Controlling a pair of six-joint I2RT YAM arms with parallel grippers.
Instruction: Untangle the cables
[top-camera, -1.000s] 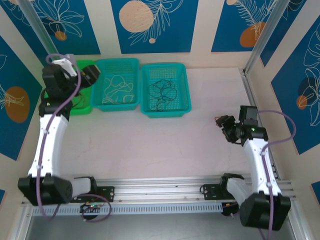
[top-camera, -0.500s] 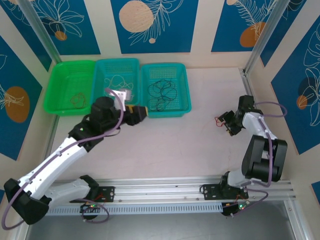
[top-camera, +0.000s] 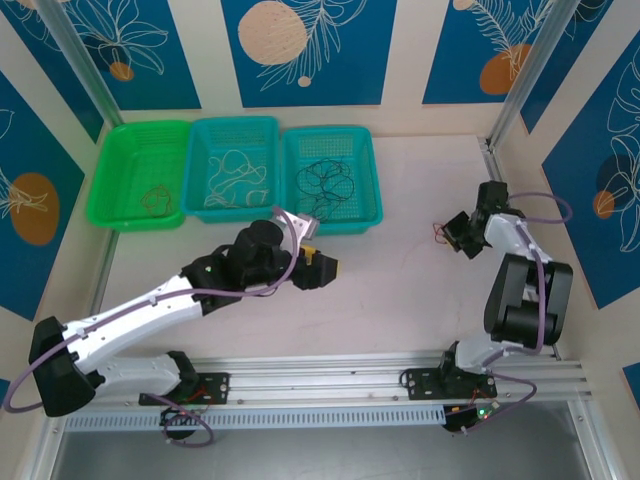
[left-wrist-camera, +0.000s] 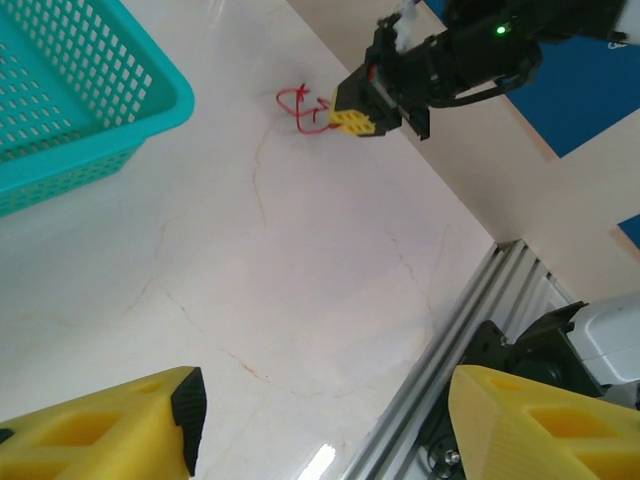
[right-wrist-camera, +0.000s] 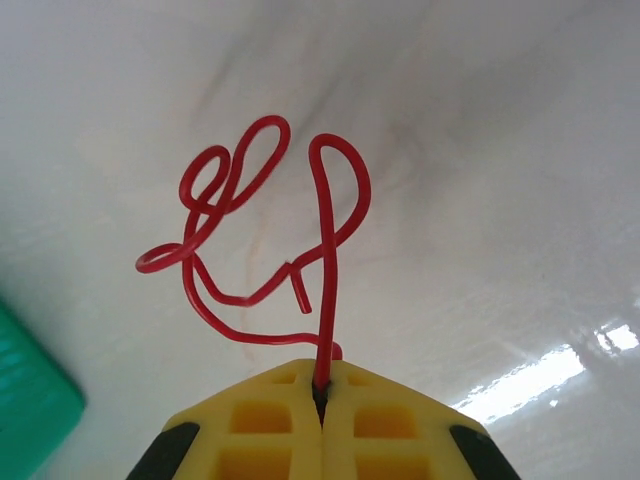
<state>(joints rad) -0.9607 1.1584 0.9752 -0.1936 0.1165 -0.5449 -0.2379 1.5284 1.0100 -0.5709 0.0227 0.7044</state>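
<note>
My right gripper (top-camera: 452, 233) is shut on the red cable (top-camera: 439, 234) near the table's right side. In the right wrist view the red cable (right-wrist-camera: 250, 215) curls in loose loops out of the closed yellow fingertips (right-wrist-camera: 322, 392), just above the table. The white cable (top-camera: 236, 178) lies in the middle teal basket (top-camera: 232, 128). The black cable (top-camera: 326, 184) lies in the right teal basket (top-camera: 376, 190). My left gripper (top-camera: 326, 270) hangs over the table's middle, open and empty. Its camera looks past its own fingers (left-wrist-camera: 110, 425) at the red cable (left-wrist-camera: 300, 106) and the right gripper (left-wrist-camera: 357, 120).
A green basket (top-camera: 112, 170) at the back left holds a thin curled wire (top-camera: 155, 198). The three baskets stand in a row along the back wall. The right teal basket (left-wrist-camera: 70, 90) is behind my left gripper. The aluminium rail (top-camera: 330, 375) runs along the near edge.
My left arm swung from the green basket across to the table's middle. My right gripper closed on the red cable and shifted slightly toward the back.
</note>
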